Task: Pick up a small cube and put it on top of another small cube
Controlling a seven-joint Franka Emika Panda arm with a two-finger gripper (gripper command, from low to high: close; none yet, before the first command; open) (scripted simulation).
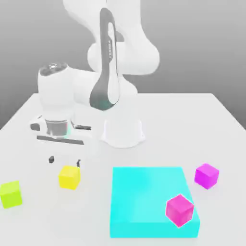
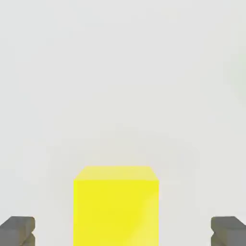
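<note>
- Exterior view, read from its left: a lime cube sits on the table at the view's far left, well apart from the work, and a descent that drifts that way would pick the wrong block.
- Next comes the small cube, golden yellow, resting on the bare table just below and slightly to the exterior view's right of the gripper.
- Its fingers stand wide apart with nothing between them; the hand view shows the dark tips at both edges and the small cube centred in the gap.
- Risk, as I judge it: the tips look to hover behind the cube in the exterior view, so a straight drop may land a finger on its top face and shove it aside.
- The wrist points straight down, the forearm folded back toward the base.
- Further right lies a large cyan block with a magenta cube on its near corner, and another magenta cube on the table beside it.
- Carrying low across could clip the block's edge; an off-centre release on either magenta cube would probably let the yellow one slide off.
</note>
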